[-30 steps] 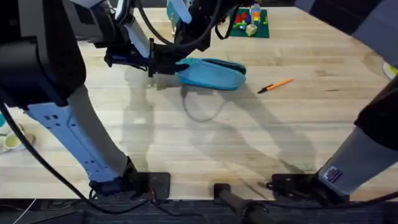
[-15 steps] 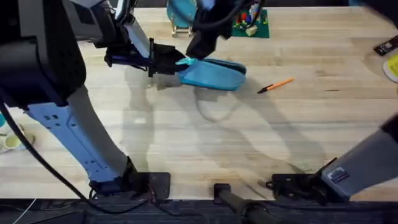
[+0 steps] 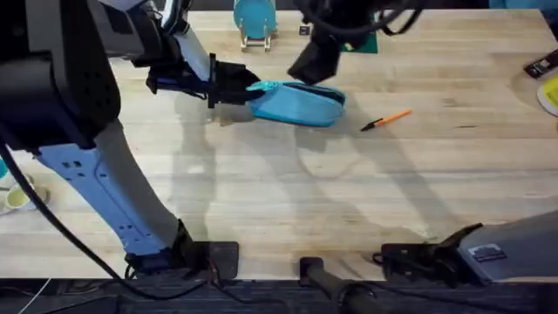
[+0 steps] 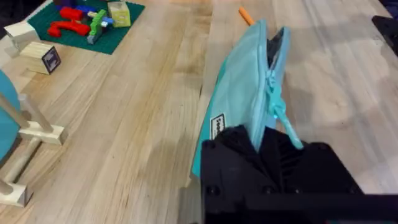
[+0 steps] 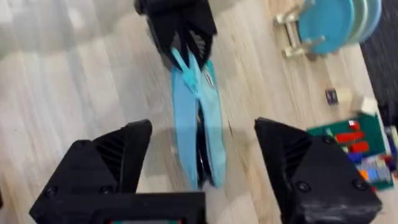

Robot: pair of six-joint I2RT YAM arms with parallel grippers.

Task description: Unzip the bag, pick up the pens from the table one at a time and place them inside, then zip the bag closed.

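The light blue bag (image 3: 296, 105) lies on the table (image 3: 288, 201) with a dark gap along its zipper. My left gripper (image 3: 234, 85) is shut on the bag's left end, next to the teal pull tab (image 4: 277, 115). In the left wrist view the bag (image 4: 245, 93) stretches away from the fingers. My right gripper (image 3: 316, 61) hovers above the bag's far right part. In its wrist view the right gripper (image 5: 202, 168) is open wide over the bag (image 5: 199, 124), touching nothing. One orange pen (image 3: 386, 119) lies to the right of the bag.
A teal disc on a wooden stand (image 3: 255, 19) sits behind the bag. A green plate with coloured bricks (image 4: 81, 18) lies at the far side. A yellow object (image 3: 550, 92) is at the right edge.
My right gripper has moved to the right, from above the bag's left end to above its right part. The left gripper and bag have stayed put.
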